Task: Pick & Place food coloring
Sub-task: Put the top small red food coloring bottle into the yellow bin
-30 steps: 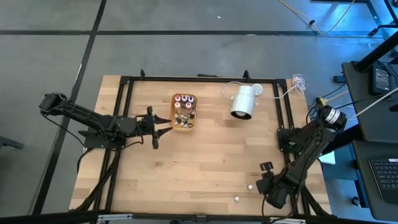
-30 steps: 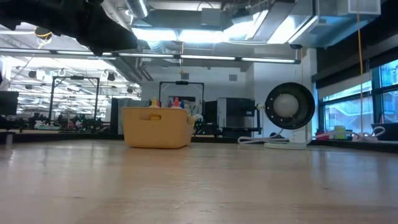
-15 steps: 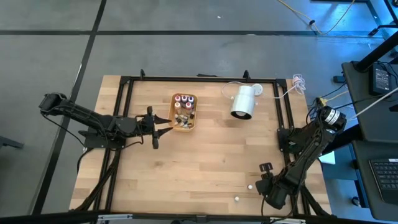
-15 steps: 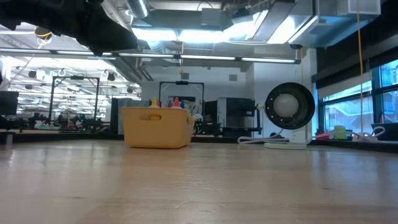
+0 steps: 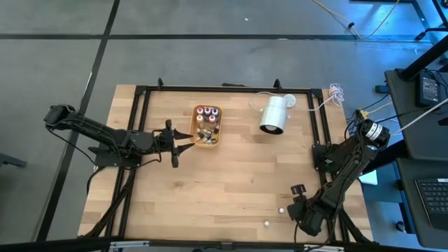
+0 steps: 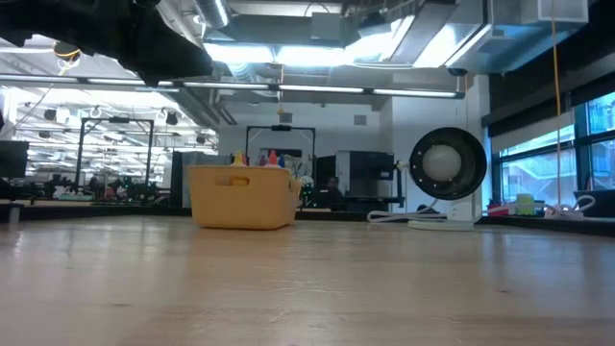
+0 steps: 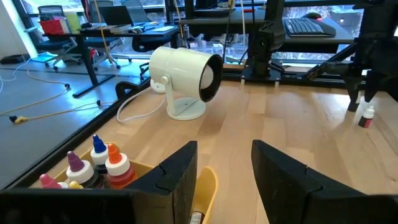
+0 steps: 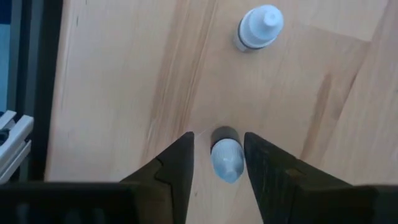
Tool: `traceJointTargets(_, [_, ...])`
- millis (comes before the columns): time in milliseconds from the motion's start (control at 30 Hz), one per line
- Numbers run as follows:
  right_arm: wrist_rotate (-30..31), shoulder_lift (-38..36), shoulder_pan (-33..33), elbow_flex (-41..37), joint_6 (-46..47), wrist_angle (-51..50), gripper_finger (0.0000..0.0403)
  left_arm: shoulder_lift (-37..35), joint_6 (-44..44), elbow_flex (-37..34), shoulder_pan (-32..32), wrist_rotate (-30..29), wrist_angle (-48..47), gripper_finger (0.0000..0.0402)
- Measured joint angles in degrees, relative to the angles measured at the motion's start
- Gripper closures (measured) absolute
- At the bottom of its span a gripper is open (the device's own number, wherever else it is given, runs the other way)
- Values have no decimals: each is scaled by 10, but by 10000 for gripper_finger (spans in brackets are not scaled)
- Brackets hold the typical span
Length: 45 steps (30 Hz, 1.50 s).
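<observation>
Several food coloring bottles (image 5: 206,120) with coloured tips stand in the orange tray (image 5: 216,137); their tops show in the left wrist view (image 7: 99,163). Two more stand on the table near its near right corner (image 5: 281,210) (image 5: 267,222). My right gripper (image 8: 219,155) is open and points down. Its fingers stand on either side of a dark-bodied bottle (image 8: 226,155), with the other bottle (image 8: 257,28) beyond it. Whether a finger touches the bottle, I cannot tell. My left gripper (image 7: 224,163) is open, well above the tray's left rim (image 7: 206,182).
A large white cylinder (image 5: 274,115) sits sideways on a stand right of the tray, its cord running toward the far right corner. A black frame (image 5: 224,88) borders the table. Bare wood (image 5: 231,182) lies between the tray and the two loose bottles.
</observation>
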Motion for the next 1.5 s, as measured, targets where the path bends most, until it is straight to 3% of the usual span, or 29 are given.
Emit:
traceJointTargets(467, [4, 31, 0, 0, -19, -12, 262, 0, 0, 0, 0, 0, 0, 254])
traceJointTargets(733, [-1, 31, 0, 0, -21, -11, 323, 0, 0, 0, 0, 0, 0, 254])
traceJointTargets(933, [-2, 31, -9, 17, 43, -76, 327, 0, 0, 0, 0, 0, 0, 254])
traceJointTargets(1067, [20, 31, -49, 61, 101, -190, 327, 0, 0, 0, 0, 0, 0, 254])
traceJointTargets(1167, [43, 31, -91, 103, 95, -267, 327, 0, 0, 0, 0, 0, 0, 254])
traceJointTargets(1367, [191, 31, -206, 187, -37, -296, 326, 0, 0, 0, 0, 0, 0, 254])
traceJointTargets(1500, [198, 31, -309, 236, -170, -228, 326, 0, -2, 0, 0, 1, 0, 254])
